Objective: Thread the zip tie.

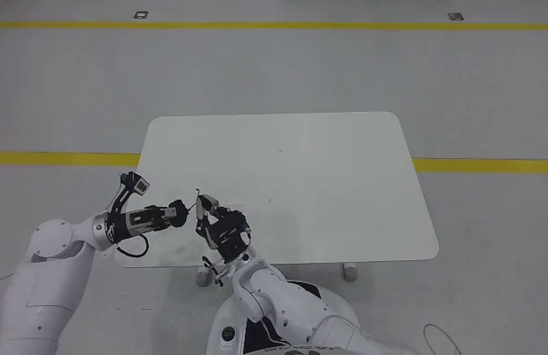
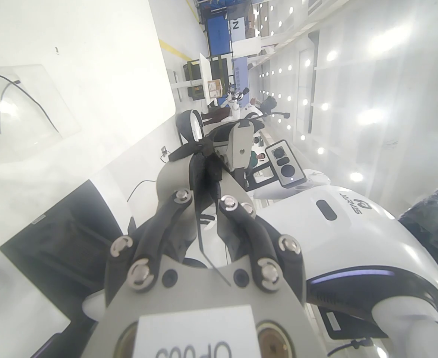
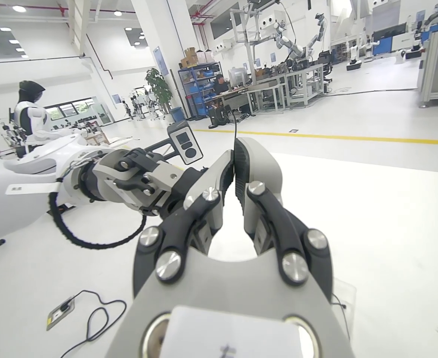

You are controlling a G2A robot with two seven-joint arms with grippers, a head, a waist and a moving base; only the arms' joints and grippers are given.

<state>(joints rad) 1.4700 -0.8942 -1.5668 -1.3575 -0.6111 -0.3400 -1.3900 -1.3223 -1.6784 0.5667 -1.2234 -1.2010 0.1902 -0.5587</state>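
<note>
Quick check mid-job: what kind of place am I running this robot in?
Probably a robotics lab or factory hall: other humanoid robots, robot arms mounted over workbenches, yellow floor lines.

Left gripper point(image 2: 204, 162) is pinched closed on the zip tie point(image 3: 235, 128), its forearm stretched straight toward the right gripper point(image 3: 234, 167). The right gripper's pads are pressed together on the same tie, with the strap end poking out past its fingertips. The two grippers sit tip to tip, just beside each other, wrists angled inward.
</note>
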